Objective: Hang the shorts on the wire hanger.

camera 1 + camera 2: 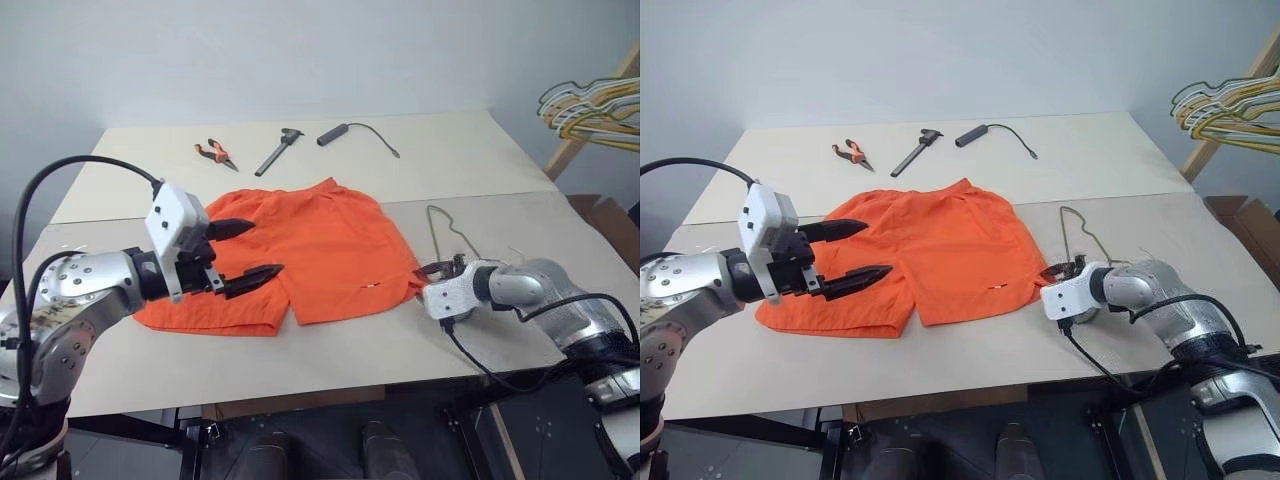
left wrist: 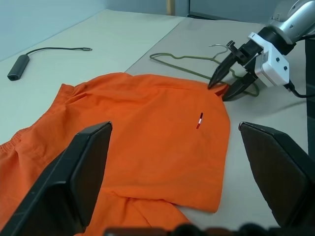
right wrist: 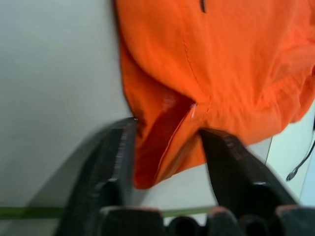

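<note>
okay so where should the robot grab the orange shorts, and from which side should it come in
Probably the leg-hem corner of the shorts nearest the wire hanger. The fabric lies flat, so an edge is easiest to pinch, and that corner already sits between the fingers of the right gripper. Come in low from the robot's right, one finger under the hem. The left gripper hovers open over the other leg.

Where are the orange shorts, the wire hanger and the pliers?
shorts (image 1: 320,245): left eye view, middle of the fabric.
wire hanger (image 2: 179,57): left wrist view, its upper wire.
pliers (image 1: 213,152): left eye view, orange handles.
</note>
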